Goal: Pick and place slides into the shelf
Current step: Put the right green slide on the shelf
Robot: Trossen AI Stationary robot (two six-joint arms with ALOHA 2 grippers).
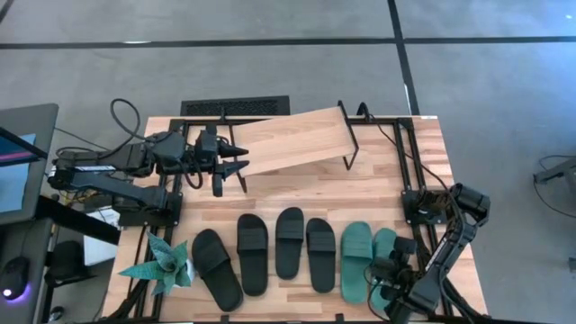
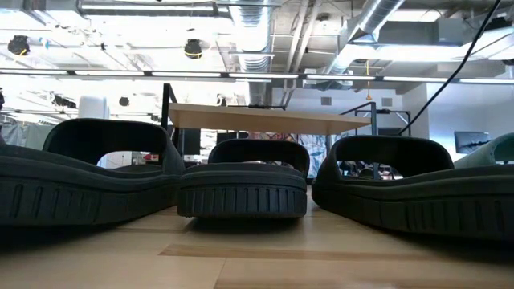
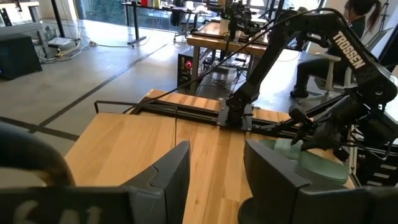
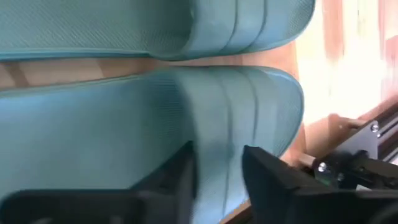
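Note:
Six slides lie in a row on their soles along the table's near half: four black ones and two teal ones. The shelf, a slanted light plank on black legs, stands at the far side and shows behind the black slides in the low view. My right gripper is open, low over the right teal slide. My left gripper is open and hovers by the shelf's left end. My right gripper comes down slanting onto the right teal slide, its open fingers standing on either side of the strap's band. Whether they touch the strap I cannot tell. The slide lies flat on the table.
A teal paper plant sits at the near left corner beside the black slides. Black frame rails run along the table's right and far sides. A person sits in the room beyond the table. Bare wood lies between shelf and slides.

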